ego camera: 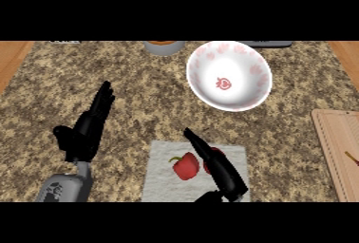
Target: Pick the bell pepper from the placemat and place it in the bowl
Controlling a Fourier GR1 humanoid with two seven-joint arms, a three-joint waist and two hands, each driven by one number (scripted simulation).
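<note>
A red bell pepper point(186, 165) lies on a pale grey placemat point(160, 178) near the counter's front edge. My right hand point(219, 170) hovers over the mat's right half, fingers straight and pointing up-left, just beside the pepper and hiding part of a second red object to its right. The hand is open and nothing is held. A white bowl point(229, 75) with red markings stands at the back, right of centre. My left hand point(89, 127) rests open at the left, fingers up, away from the mat.
A wooden cutting board point(341, 152) lies along the right edge. A grey container with an orange top point(164, 46) stands at the back centre, and a dark flat object point(270, 43) sits behind the bowl. Wooden strips flank the speckled counter point(140, 95).
</note>
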